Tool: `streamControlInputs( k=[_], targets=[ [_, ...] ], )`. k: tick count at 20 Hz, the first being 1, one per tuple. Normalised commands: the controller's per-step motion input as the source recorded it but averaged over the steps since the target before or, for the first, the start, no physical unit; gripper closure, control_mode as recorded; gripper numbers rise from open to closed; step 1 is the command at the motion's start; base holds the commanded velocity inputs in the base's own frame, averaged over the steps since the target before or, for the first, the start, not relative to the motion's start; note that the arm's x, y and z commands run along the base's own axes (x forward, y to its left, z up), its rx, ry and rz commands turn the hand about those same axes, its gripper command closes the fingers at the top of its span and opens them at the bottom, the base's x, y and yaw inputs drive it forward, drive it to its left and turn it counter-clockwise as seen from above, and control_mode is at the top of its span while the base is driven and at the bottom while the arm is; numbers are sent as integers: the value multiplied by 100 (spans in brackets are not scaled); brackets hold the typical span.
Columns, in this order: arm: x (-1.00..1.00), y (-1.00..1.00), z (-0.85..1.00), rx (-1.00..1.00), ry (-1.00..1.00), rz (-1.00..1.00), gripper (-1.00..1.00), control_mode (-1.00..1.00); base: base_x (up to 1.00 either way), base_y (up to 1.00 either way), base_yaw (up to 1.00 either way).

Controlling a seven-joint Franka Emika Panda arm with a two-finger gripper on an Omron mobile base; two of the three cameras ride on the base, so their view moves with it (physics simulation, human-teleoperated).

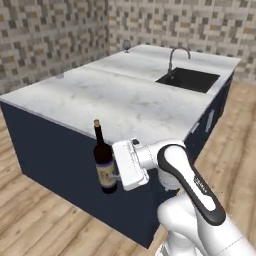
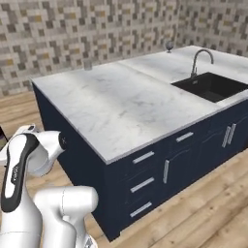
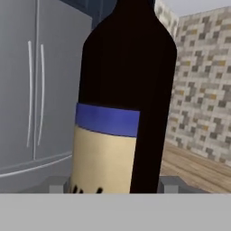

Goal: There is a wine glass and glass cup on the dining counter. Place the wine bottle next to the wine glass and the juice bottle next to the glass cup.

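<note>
The end effector [image 1: 116,176] is closed on the lower body of the wine bottle [image 1: 103,159], which stands upright between its fingers in the air beside the navy cabinet front, below the level of the worktop [image 1: 120,97]. In the hand view the bottle [image 3: 122,99] sits right against the camera, its tan label with a blue band facing it, one grey fingertip [image 3: 171,184] showing at each side of its base. Up and beyond the end effector the marble top stretches away; far across it, at the distant corner, stands the wine glass [image 1: 126,45], well apart from the bottle. A black sink [image 1: 189,79] with a curved tap [image 1: 176,56] lies off to the far right
</note>
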Motion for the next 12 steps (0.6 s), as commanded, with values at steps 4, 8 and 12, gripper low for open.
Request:
streamControlInputs(
  k=[4,8,12],
  targets=[
    [0,0,0,0,0,0,100,100,71,54,-4],
    [0,0,0,0,0,0,100,100,68,55,-7],
    [0,0,0,0,0,0,100,100,62,57,-11]
  ],
)
